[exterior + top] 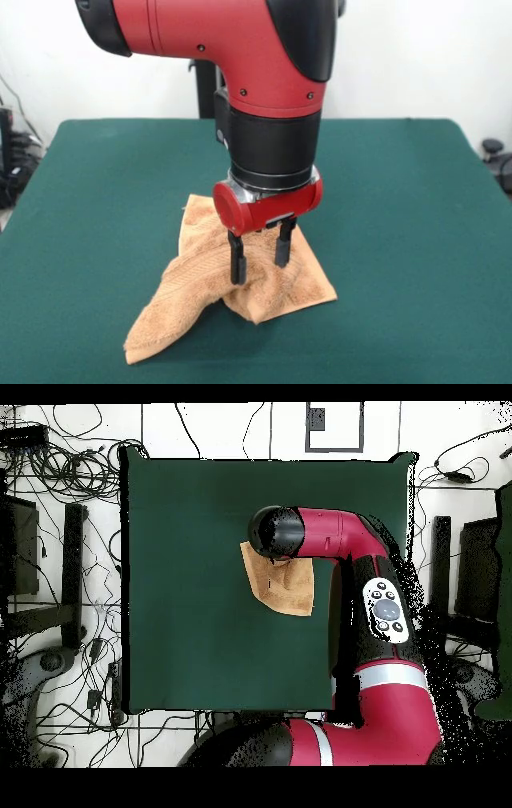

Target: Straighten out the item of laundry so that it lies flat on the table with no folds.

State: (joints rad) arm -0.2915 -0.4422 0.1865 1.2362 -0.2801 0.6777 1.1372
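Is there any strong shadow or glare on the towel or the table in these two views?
Front view: even light, no glare; only a soft shadow under the towel below the gripper. Overhead view: the table looks evenly lit, and the arm hides part of the towel.

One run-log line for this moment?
hand: open, low over towel | towel: crumpled, folded, not flat | table: green top
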